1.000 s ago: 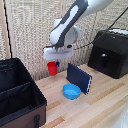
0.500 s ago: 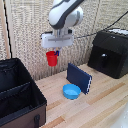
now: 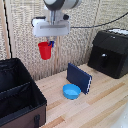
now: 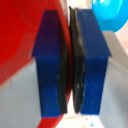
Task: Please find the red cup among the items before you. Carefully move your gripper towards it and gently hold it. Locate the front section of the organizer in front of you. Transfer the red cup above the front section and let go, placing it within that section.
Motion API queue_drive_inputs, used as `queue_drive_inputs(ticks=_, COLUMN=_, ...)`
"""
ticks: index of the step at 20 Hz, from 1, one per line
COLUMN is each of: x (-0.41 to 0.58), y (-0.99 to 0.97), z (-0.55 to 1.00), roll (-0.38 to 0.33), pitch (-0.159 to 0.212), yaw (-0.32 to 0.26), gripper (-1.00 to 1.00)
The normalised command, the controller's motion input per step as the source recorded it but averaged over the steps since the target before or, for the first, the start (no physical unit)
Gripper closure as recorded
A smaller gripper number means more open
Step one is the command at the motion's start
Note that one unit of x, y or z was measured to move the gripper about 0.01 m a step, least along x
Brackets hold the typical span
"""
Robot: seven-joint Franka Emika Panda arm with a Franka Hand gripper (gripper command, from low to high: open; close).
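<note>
The red cup (image 3: pixel 45 50) hangs in the air, well above the table, held by its rim in my gripper (image 3: pixel 50 43). The gripper is shut on the cup's wall. In the wrist view the two blue-tipped fingers (image 4: pixel 49 60) press together on the thin red cup wall (image 4: pixel 20 35), which fills one side of the picture. The black organizer (image 3: pixel 20 95) stands low at the exterior view's left, with inner divider walls. Its front section (image 3: pixel 22 107) lies by the near outer wall with a small strap tag. The cup is above and to the right of the organizer.
A shallow blue bowl (image 3: pixel 71 91) lies on the wooden table, and it also shows in the wrist view (image 4: pixel 112 12). A dark blue flat box (image 3: pixel 79 77) stands behind it. A black boxy appliance (image 3: pixel 110 52) stands at the exterior view's right.
The arm has lifted the red cup higher and carried it towards the exterior view's left, away from the blue bowl. The gripper has stayed shut on the cup.
</note>
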Motion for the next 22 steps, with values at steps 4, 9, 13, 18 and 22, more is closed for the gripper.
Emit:
queue_drive_inputs(ticks=4, x=-0.09, y=0.81, z=0.49, roll=0.025, pitch=0.108, yaw=0.007, gripper=1.0)
queue_drive_inputs(ticks=9, x=-0.053, y=0.86, z=0.26, roll=0.0, pitch=0.16, yaw=0.007, gripper=1.0)
queue_drive_inputs(ticks=13, x=-0.054, y=0.91, z=0.02, roll=0.0, pitch=0.195, yaw=0.006, gripper=1.0)
queue_drive_inputs(ticks=18, x=-0.076, y=0.93, z=0.0, roll=0.0, pitch=0.205, yaw=0.006, gripper=1.0)
queue_drive_inputs(ticks=22, x=-0.097, y=0.89, z=-0.06, roll=-0.02, pitch=0.223, yaw=0.023, gripper=1.0)
